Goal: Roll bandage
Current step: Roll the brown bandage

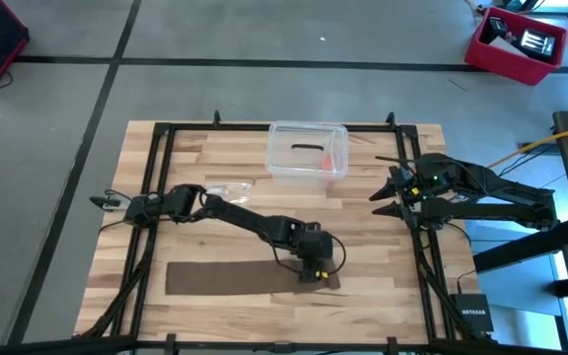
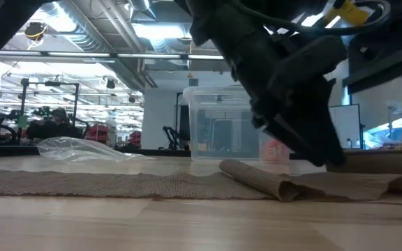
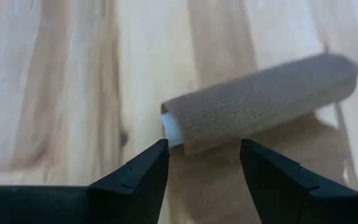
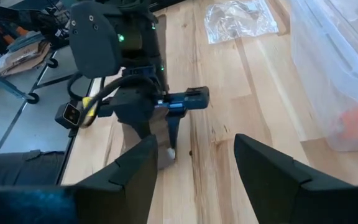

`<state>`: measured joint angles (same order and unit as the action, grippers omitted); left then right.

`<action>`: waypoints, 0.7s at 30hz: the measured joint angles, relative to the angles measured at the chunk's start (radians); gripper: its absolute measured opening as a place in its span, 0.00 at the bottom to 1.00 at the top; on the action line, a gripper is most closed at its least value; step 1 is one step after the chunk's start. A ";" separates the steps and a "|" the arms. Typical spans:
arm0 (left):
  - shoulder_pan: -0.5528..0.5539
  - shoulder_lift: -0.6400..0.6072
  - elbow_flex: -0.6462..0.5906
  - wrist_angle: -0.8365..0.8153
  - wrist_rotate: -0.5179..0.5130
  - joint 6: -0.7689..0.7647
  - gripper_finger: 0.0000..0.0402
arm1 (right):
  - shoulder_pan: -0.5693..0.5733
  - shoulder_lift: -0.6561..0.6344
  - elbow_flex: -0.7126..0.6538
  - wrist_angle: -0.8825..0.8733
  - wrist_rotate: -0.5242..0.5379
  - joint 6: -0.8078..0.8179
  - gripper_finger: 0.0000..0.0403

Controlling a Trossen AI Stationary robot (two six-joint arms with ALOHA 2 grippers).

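Wooden table carries one clear plastic box at the far edge, one crumpled clear bag beside it, and one brown bandage along the near edge, its right end rolled up. Left gripper hovers at that roll, fingers spread, roll just beyond their tips. Right gripper waits at the right edge, fingers spread, empty.

A clear plastic box stands at the far middle of the wooden surface, something orange inside it. A crumpled clear plastic bag lies nearby. Red crates sit on the floor.
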<state>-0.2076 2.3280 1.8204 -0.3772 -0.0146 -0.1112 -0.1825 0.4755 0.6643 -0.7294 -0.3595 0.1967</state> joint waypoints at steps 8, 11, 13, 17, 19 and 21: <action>0.004 0.000 -0.065 0.215 0.019 0.016 0.48 | 0.000 0.000 0.000 -0.006 0.000 -0.001 0.54; 0.005 0.000 -0.084 0.281 0.030 0.017 0.48 | 0.000 0.000 0.000 -0.006 0.000 -0.004 0.54; 0.005 0.000 -0.099 0.319 0.032 0.023 0.48 | 0.000 0.000 0.000 -0.006 0.000 -0.014 0.54; 0.005 0.000 -0.120 0.352 0.038 0.020 0.48 | 0.000 0.000 0.000 -0.006 0.000 -0.017 0.54; 0.005 0.000 -0.125 0.368 0.048 0.012 0.48 | 0.000 0.000 0.000 -0.006 0.000 -0.017 0.54; 0.007 0.000 -0.124 0.388 0.065 0.007 0.47 | 0.000 0.000 0.000 -0.007 0.000 -0.017 0.54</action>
<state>-0.2008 2.3280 1.6959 0.0113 0.0503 -0.1038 -0.1825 0.4755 0.6643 -0.7361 -0.3593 0.1795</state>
